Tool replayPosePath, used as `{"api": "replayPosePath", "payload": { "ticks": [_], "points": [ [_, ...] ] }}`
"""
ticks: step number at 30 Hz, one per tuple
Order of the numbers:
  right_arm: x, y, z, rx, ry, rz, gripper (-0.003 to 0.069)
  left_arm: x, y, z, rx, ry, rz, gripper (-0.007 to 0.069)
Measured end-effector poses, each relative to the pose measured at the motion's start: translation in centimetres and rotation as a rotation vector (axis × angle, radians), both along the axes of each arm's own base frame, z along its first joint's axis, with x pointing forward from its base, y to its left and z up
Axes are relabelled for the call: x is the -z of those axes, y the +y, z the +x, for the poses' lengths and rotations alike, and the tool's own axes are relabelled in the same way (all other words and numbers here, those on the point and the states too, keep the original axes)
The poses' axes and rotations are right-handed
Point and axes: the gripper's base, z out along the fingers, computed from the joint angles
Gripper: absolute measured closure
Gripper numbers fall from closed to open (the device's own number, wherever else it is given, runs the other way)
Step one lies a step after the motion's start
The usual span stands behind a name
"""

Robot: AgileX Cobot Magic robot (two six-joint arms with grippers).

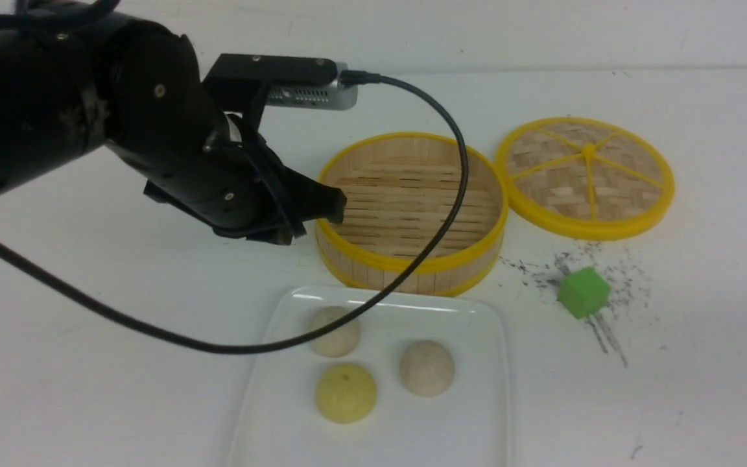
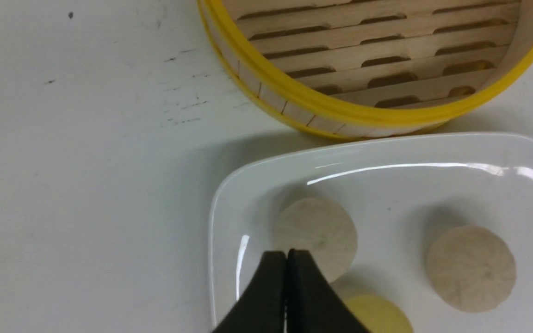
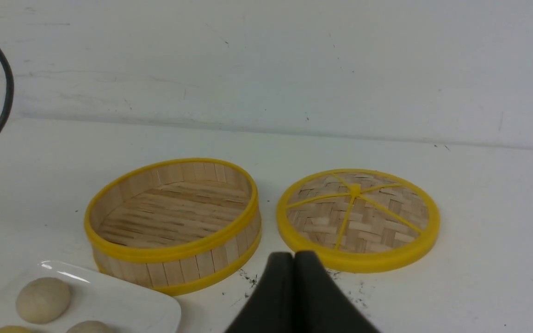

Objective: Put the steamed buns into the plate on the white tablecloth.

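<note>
You have both buns in the plate (image 1: 458, 428): one bun (image 1: 334, 332) at 12 o'clock from the yellow bun (image 1: 345, 392), the other bun (image 1: 426, 368) at its 2. The steamer (image 1: 412, 194), at the plate's 12, looks empty, though its near floor is hidden. Nothing seems left to move. Your left hand (image 1: 328, 204) and right hand (image 3: 293, 261) are pinched closed, holding nothing.

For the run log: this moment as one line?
steamed buns: both in plate | bamboo steamer: empty | left gripper: shut, empty | right gripper: shut, empty
</note>
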Motion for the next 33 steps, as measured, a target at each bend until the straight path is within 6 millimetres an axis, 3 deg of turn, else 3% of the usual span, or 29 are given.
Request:
{"api": "replayPosePath", "payload": {
  "ticks": [13, 18, 25, 30, 33],
  "points": [
    [0.3, 0.0, 0.0, 0.0, 0.004, -0.001, 0.0654, 0.0, 0.1, 0.0, 0.001, 0.001, 0.007, 0.0605],
    [2.3, -0.3, 0.1, 0.071, 0.035, -0.009, 0.0649, 0.0, 0.1, 0.0, 0.001, 0.003, 0.009, 0.0602],
    [7.0, -1.4, 0.3, 0.294, 0.108, -0.023, 0.0641, -0.2, 0.2, -0.4, -0.001, 0.012, 0.009, 0.0598],
    [9.7, -1.6, 0.7, 0.325, 0.184, -0.048, 0.0635, -1.9, 0.8, -1.3, 0.0, -0.033, -0.005, 0.0596],
    [11.2, -1.7, 0.8, 0.327, 0.227, -0.064, 0.0631, -4.0, 2.0, -2.6, 0.003, -0.101, 0.015, 0.0594]
  ]
}}
